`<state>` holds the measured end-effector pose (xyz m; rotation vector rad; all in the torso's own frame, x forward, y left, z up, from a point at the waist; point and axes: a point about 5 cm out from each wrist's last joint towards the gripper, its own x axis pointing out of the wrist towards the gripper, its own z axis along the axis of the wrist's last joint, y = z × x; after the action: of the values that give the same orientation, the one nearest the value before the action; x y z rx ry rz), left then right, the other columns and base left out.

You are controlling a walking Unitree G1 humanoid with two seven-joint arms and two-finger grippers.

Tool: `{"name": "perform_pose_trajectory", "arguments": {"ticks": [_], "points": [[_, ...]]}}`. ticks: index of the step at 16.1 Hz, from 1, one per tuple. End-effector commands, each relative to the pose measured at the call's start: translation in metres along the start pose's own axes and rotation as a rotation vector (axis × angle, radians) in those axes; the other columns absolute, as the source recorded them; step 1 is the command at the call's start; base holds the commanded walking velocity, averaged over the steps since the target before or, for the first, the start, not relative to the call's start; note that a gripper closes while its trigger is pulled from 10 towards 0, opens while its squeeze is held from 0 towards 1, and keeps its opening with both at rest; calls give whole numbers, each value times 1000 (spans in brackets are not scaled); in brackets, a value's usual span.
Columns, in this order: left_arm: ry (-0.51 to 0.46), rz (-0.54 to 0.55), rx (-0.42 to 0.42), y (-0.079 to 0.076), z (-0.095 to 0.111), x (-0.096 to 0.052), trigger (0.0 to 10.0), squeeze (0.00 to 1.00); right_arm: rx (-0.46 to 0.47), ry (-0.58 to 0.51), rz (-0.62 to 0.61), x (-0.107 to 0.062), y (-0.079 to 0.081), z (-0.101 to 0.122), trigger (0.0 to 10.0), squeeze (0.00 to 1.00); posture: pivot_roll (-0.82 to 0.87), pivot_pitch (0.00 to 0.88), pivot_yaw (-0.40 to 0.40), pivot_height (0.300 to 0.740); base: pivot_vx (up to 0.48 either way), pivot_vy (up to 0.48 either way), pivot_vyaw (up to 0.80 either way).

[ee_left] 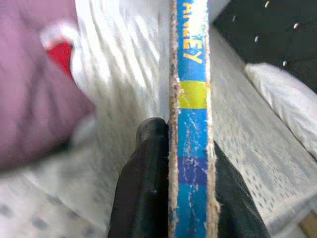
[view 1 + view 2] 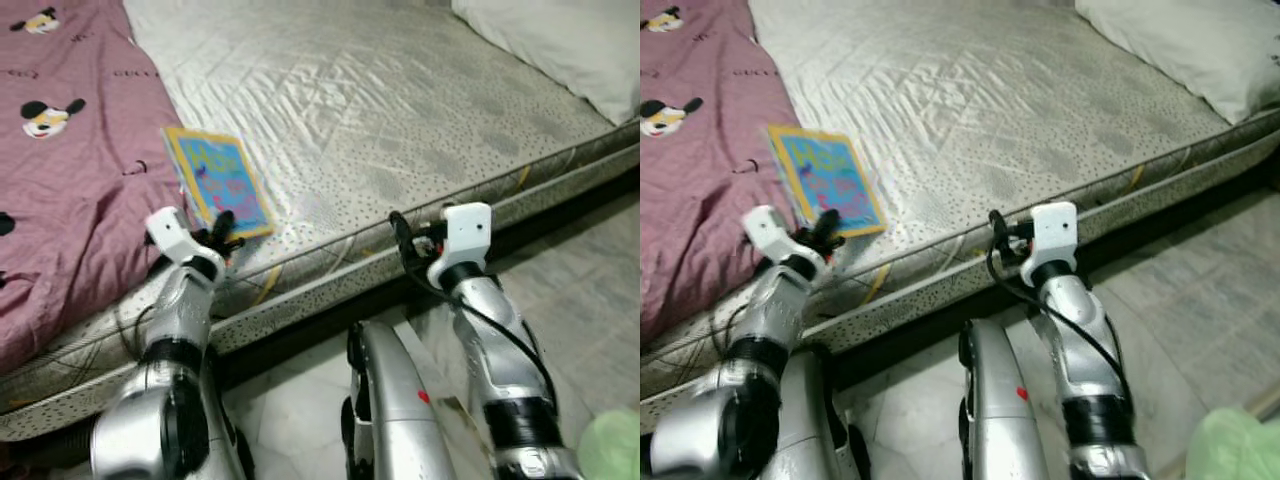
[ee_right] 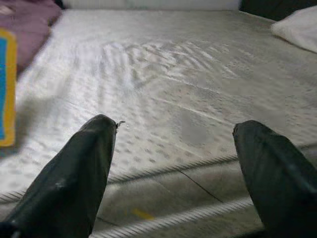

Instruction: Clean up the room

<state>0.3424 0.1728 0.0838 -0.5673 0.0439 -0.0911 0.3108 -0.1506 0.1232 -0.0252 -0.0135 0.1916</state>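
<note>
- The bed (image 2: pixel 400 120) takes up most of the scene: a bare quilted grey mattress, with a pink blanket (image 2: pixel 60 180) printed with cartoon mice bunched over its left part and a white pillow (image 2: pixel 560 45) at the far right corner.
- The book (image 2: pixel 218 180), a thin picture book with a blue cover and yellow border, is tilted up near the mattress's front edge, just beside the blanket's edge.
- The left gripper (image 2: pixel 225 235) is at the book's near edge. In the left wrist view its jaws are closed onto the book, one black finger (image 1: pixel 143 183) pressed to each side of the worn blue spine.
- The right gripper (image 2: pixel 405 240) hovers at the mattress's front edge, well apart from the book, its jaws spread wide and holding nothing.
- The step in hand looks like picking up the book to tidy it away.
- To do it well, I'd keep the pinch firm and lift slowly and straight: the hold is only on one edge, so the far end may sag or swing, and dragging could catch the blanket.
</note>
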Motion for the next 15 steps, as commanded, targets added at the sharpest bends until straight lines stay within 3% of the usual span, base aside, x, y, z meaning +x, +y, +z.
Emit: {"name": "perform_pose_trajectory", "arguments": {"ticks": [1,3,4,5,8,12,15], "points": [[-62,-25,60,-7,14,-1,0,0,27,-12,-7,5,3,0,0,0,-79,0,20,492,0,0,0],[-104,-34,103,-14,18,-18,0,0,47,-24,7,13,14,-1,0,0,-44,0,23,492,0,0,0],[-120,-28,135,-16,18,-28,0,0,68,-20,12,14,18,-3,8863,0,-35,0,24,492,0,0,0],[-131,-15,157,-17,18,-38,0,0,82,-17,14,15,22,-5,10000,0,-21,0,23,492,0,0,0],[-123,7,175,-22,14,-54,0,0,148,-65,43,21,28,2,10000,0,-1,0,20,492,0,0,0],[-71,13,188,-27,9,-67,0,0,161,-79,42,21,35,3,10000,0,-9,0,29,537,0,0,0],[-55,31,155,-28,11,-65,0,0,170,-77,21,18,34,-1,10000,0,-16,0,35,572,0,0,0]]}}
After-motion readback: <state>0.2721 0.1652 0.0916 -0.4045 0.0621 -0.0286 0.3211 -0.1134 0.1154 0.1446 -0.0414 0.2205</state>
